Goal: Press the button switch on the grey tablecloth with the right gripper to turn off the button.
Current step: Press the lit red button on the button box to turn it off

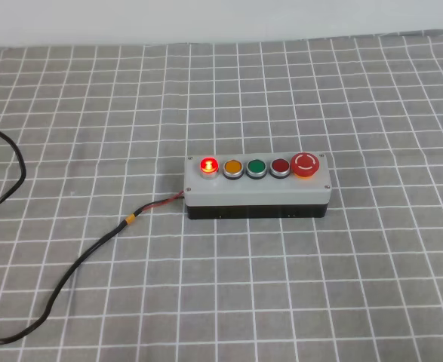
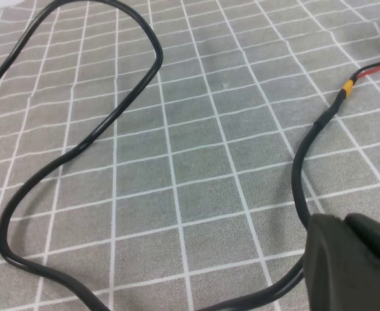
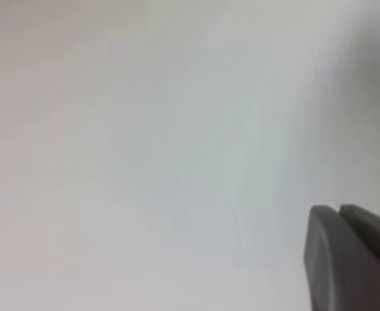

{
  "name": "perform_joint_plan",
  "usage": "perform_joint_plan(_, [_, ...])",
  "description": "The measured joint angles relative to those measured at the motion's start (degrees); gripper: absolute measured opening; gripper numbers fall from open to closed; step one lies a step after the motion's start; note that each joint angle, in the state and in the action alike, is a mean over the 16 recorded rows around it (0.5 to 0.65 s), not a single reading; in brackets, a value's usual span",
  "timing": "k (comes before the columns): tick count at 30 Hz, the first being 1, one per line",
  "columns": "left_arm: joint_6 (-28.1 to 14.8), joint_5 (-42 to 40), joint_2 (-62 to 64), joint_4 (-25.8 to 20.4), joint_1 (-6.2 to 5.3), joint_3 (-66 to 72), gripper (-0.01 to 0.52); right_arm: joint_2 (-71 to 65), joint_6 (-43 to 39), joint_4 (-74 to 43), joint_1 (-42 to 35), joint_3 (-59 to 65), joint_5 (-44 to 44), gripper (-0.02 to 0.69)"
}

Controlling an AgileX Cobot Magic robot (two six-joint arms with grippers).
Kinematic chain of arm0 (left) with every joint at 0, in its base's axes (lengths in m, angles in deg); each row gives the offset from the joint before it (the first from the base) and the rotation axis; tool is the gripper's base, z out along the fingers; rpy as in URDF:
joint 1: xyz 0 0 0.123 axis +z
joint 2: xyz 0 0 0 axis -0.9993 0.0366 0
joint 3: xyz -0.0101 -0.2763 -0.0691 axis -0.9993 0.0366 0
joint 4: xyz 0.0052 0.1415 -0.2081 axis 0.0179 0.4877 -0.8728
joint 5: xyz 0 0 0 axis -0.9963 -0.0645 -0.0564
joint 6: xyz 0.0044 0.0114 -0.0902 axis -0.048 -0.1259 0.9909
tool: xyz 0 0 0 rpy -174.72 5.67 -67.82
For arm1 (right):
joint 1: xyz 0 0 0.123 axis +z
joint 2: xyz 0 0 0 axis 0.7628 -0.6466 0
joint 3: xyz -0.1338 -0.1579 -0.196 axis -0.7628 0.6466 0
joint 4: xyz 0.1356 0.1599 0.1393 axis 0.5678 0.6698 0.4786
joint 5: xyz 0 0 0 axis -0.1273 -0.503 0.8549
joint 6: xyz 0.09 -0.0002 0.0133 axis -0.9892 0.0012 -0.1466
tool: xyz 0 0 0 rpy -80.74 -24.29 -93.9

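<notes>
High view over grey tablecloth (image 1: 357, 286), left wrist close above it

We found neither arm in the high view. In each wrist view only a dark part of that arm's pincer showed at the lower right corner: the left pincer (image 2: 351, 262) and the right pincer (image 3: 351, 256), each with two dark pieces pressed side by side.
</notes>
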Motion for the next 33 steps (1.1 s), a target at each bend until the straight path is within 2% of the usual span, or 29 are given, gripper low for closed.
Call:
perform_joint_plan(5, [0.0, 0.0, 0.0, 0.0, 0.0, 0.0, -0.003, 0.12, 0.0, 0.04, 0.0, -3.97, 5.75, -0.016])
perform_joint_plan(10, [0.0, 0.0, 0.0, 0.05, 0.0, 0.0, -0.003, -0.12, -0.03, 0.54, 0.0, -11.56, 1.46, -0.016])
perform_joint_plan(18, [0.0, 0.0, 0.0, 0.38, 0.0, 0.0, -0.003, -5.9, -0.09, 3.93, 0.0, -29.0, -21.53, -0.016])
perform_joint_plan(27, [0.0, 0.0, 0.0, 0.73, 0.0, 0.0, -0.003, -22.29, 0.04, 9.58, 0.0, -44.56, -51.7, -0.016])
perform_joint_plan(33, [0.0, 0.0, 0.0, 0.78, 0.0, 0.0, -0.003, -33.17, 0.22, 11.71, 0.0, -48.65, -63.67, -0.016])
